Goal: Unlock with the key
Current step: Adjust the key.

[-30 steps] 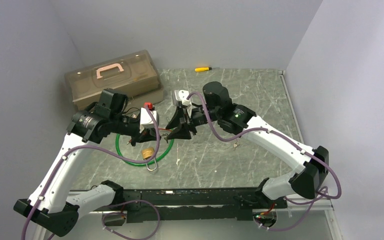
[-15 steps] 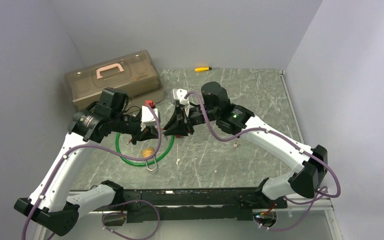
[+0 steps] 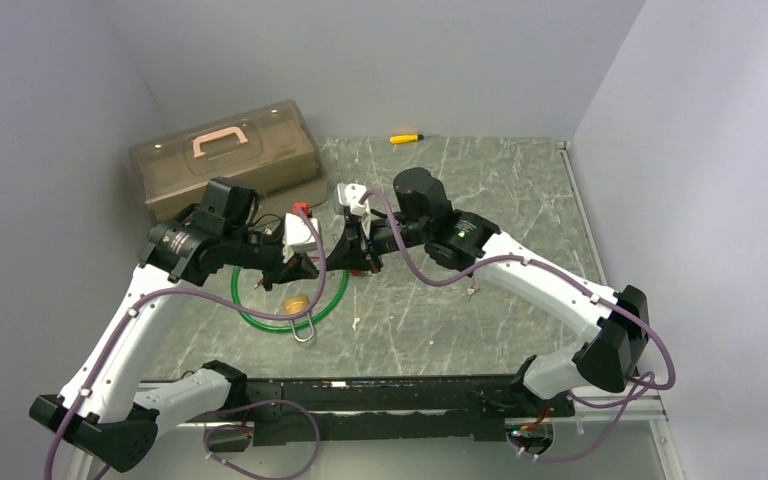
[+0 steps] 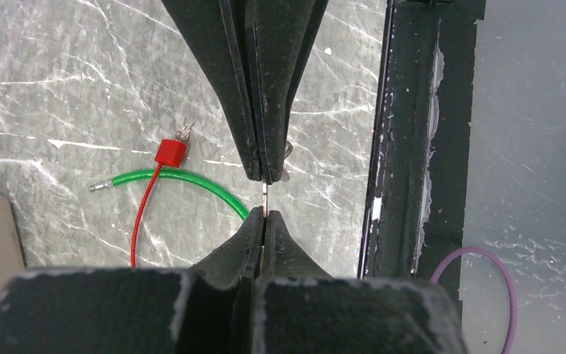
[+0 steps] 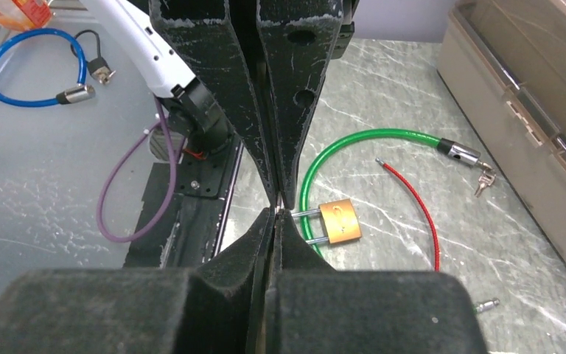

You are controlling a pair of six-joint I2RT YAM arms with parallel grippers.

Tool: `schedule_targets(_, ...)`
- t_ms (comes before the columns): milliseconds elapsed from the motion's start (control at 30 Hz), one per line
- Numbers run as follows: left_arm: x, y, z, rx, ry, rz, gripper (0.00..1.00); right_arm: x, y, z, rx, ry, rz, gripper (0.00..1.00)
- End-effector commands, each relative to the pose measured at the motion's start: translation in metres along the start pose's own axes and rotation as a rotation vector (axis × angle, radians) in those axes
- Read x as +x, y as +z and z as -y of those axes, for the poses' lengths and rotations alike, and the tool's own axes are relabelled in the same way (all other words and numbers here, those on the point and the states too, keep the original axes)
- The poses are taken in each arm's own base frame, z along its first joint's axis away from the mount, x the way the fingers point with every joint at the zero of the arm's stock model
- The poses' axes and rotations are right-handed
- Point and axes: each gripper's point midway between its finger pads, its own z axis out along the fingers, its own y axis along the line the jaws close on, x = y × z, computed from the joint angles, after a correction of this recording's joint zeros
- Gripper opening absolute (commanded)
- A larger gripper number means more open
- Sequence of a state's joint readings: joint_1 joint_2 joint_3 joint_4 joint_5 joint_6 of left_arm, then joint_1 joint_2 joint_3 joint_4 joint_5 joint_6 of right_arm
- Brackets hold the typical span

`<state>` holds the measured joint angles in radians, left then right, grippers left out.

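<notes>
Pinching one key tip to tip: left claw, right claw, both clamped shut; one padlock beneath.

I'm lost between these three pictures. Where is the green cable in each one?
Top view: the green cable lies in a loop left of centre.
Left wrist: it arcs across the middle left.
Right wrist: it curves just right of centre.
Shared landmark: the black rail, bottom, right and left respectively.

High rear camera looks down over the whole table; both wrist cameras peer close along their fingers, sharing the green cable.
</notes>
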<state>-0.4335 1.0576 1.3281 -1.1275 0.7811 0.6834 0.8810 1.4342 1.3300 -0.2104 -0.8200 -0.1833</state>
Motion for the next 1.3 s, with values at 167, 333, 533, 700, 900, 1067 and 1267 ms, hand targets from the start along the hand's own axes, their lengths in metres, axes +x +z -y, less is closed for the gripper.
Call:
schedule_targets(167,-0.015,-0.005,0.002,-0.004,0.036,0.051,0.0,0.027,-0.004,0.004,0.056,0.039,-0.076,0.13)
schedule_targets(333,-0.017,-0.005,0.005,0.012,0.031,0.063,0.0,0.02,-0.003,0.006,0.064,0.024,-0.054,0.1)
schedule_targets(533,-0.017,-0.004,0.009,0.031,0.025,0.076,0.0,0.014,-0.003,0.006,0.072,0.003,-0.022,0.0)
schedule_targets(700,-0.012,-0.003,0.0,-0.012,-0.026,0.064,0.41,0.021,-0.003,0.003,0.058,0.022,-0.025,0.0)
schedule_targets(900,0.039,-0.003,-0.043,-0.266,-0.149,-0.081,0.99,0.035,-0.014,0.002,0.093,0.065,-0.043,0.0)
schedule_targets(1067,0.118,0.008,-0.077,-0.454,-0.458,-0.276,0.99,0.045,-0.033,0.001,0.152,0.087,-0.035,0.0)
schedule_targets(1267,0.174,0.028,-0.077,-0.435,-0.631,-0.382,0.99,0.053,-0.054,-0.001,0.21,0.113,-0.018,0.0)
